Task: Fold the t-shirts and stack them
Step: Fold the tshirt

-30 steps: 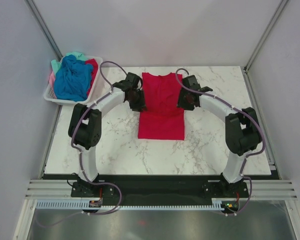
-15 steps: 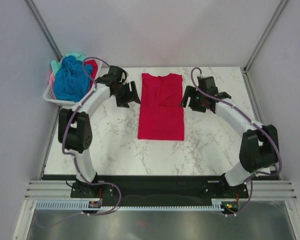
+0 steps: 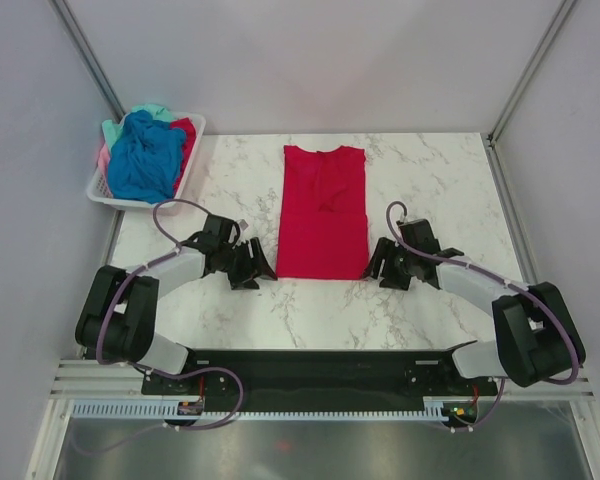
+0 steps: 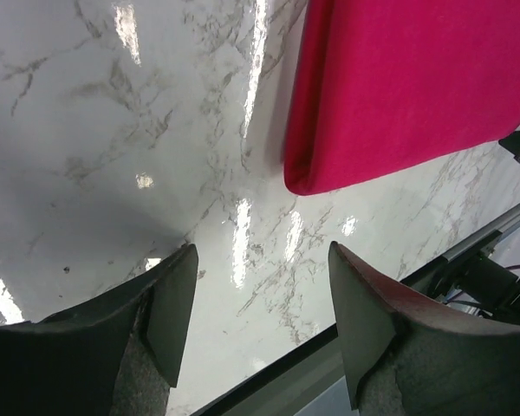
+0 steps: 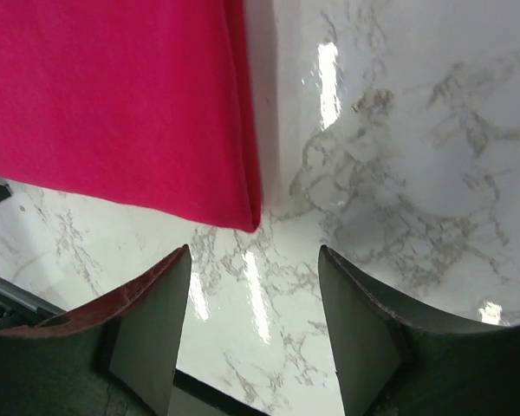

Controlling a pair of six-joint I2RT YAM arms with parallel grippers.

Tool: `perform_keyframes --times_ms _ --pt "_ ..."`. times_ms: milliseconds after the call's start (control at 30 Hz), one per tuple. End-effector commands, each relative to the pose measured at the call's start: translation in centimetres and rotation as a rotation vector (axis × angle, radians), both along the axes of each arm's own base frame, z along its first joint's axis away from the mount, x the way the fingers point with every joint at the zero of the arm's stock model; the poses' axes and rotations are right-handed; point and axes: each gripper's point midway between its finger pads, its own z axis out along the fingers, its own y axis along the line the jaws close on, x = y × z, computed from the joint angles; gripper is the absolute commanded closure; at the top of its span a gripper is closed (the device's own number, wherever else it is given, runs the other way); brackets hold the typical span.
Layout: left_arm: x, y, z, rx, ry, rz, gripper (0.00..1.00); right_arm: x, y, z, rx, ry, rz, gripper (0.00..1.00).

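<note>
1. White marble-patterned table (image 3: 430, 180): it fills the work area, with both arm bases at its near edge.

2. Left arm (image 3: 170, 268) and right arm (image 3: 470, 282): both lie low over the near half of the table. Each is bent inward toward the centre.

3. Crimson red short-sleeved cloth t-shirt (image 3: 323, 210): it lies flat in the middle of the table, folded lengthwise into a narrow strip. The collar is at the far end and the hem is folded up to the middle. The long sides are doubled-over edges, as both wrist views confirm (image 4: 399, 87) (image 5: 113, 87).

4. White slatted plastic basket (image 3: 98, 185): it stands at the far left corner of the table, well apart from the crimson shirt. It holds an unfolded heap: a bright blue t-shirt (image 3: 145, 160) on top, with a teal t-shirt (image 3: 152, 108), a pink t-shirt (image 3: 103, 158) and a red t-shirt (image 3: 185, 135) showing around it.

5. Left gripper (image 3: 264, 268): it sits just beside the near left corner of the crimson shirt without touching it. The jaws are released and spread, with only bare marble between them (image 4: 260, 260).

6. Right gripper (image 3: 374, 270): it sits just beside the near right corner of the shirt, also apart from it. The jaws are released and hold nothing, and the cloth corner lies just ahead of the gap (image 5: 253, 256).
</note>
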Motion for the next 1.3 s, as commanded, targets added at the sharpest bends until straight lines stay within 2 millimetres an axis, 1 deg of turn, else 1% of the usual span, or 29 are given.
perform_keyframes --times_ms 0,33,67,100,233,400,467,500,533,567,633,667,700,800,833,900,933,967,1000,1033,1100,1133,1167,1200,1267 --pt "2.7 -1.8 2.3 -0.125 -0.137 0.020 0.31 2.5 1.4 1.0 0.064 -0.101 0.002 0.32" --pt "2.5 -1.8 1.8 -0.125 -0.123 0.021 0.31 2.7 1.5 0.8 0.067 -0.101 0.002 0.32" --pt "2.5 -1.8 1.6 -0.128 -0.118 0.027 0.32 2.7 1.6 0.2 0.067 -0.084 0.003 0.33" --pt "2.5 -1.8 1.4 -0.126 -0.115 0.029 0.32 3.0 1.7 0.2 0.073 -0.090 0.003 0.34" --pt "2.8 -1.9 0.6 -0.123 -0.103 0.036 0.32 2.7 1.6 -1.3 0.062 -0.055 -0.002 0.38" --pt "2.7 -2.2 -0.1 -0.129 -0.088 0.033 0.33 2.4 1.4 -2.1 0.052 -0.043 -0.001 0.45" --pt "2.3 -2.4 -0.6 -0.124 -0.071 0.028 0.39 2.2 1.4 -2.4 0.048 -0.035 0.000 0.51" --pt "2.1 -2.4 -0.9 -0.120 -0.061 0.026 0.40 2.1 1.3 -2.5 0.047 -0.030 -0.001 0.53" --pt "2.3 -2.8 -0.7 -0.129 -0.082 0.018 0.42 2.0 1.3 -2.8 0.044 -0.024 0.000 0.57" --pt "2.3 -2.9 -0.9 -0.131 -0.083 0.019 0.47 2.0 1.3 -2.8 0.044 -0.022 0.000 0.58" --pt "1.8 -3.2 -1.5 -0.128 -0.067 0.015 0.50 1.8 1.2 -3.1 0.038 -0.013 0.000 0.60" --pt "1.7 -3.3 -1.6 -0.127 -0.065 0.016 0.50 2.2 1.3 -3.0 0.044 -0.036 0.001 0.60" --pt "1.5 -3.3 -2.1 -0.117 -0.057 0.016 0.51 2.2 1.3 -3.0 0.044 -0.034 -0.001 0.60" --pt "1.1 -3.4 -2.8 -0.099 -0.054 0.016 0.55 2.1 1.3 -3.3 0.041 -0.026 0.002 0.66" --pt "1.0 -3.4 -2.9 -0.097 -0.051 0.017 0.59 2.0 1.2 -3.5 0.039 -0.021 0.002 0.70" --pt "1.2 -3.3 -3.0 -0.094 -0.059 0.021 0.63 1.9 1.2 -3.6 0.038 -0.022 0.003 0.73" --pt "1.1 -3.4 -3.1 -0.093 -0.062 0.019 0.68 1.8 1.2 -3.6 0.039 -0.019 0.004 0.75" --pt "1.2 -3.3 -3.1 -0.088 -0.065 0.019 0.70 1.7 1.2 -3.6 0.041 -0.018 0.004 0.76" --pt "1.3 -3.3 -3.1 -0.087 -0.068 0.019 0.75 1.6 1.2 -3.6 0.040 -0.019 0.005 0.78" --pt "1.3 -3.4 -3.1 -0.087 -0.071 0.015 0.85 1.6 1.2 -3.5 0.042 -0.020 0.004 0.79" --pt "1.2 -3.5 -3.1 -0.090 -0.071 0.012 0.95 1.4 1.1 -3.5 0.041 -0.020 0.005 0.83" --pt "1.2 -3.5 -3.0 -0.092 -0.077 0.009 0.98 1.5 1.1 -3.4 0.041 -0.024 0.007 0.85" --pt "1.0 -3.6 -3.0 -0.093 -0.076 0.005 0.98 1.3 1.1 -3.5 0.040 -0.018 0.007 0.87" --pt "0.7 -3.7 -3.0 -0.092 -0.076 0.000 0.98 1.1 1.0 -3.4 0.041 -0.018 0.009 0.92" --pt "0.1 -3.7 -2.7 -0.094 -0.086 -0.003 0.98 0.9 1.0 -3.4 0.040 -0.014 0.011 0.96"
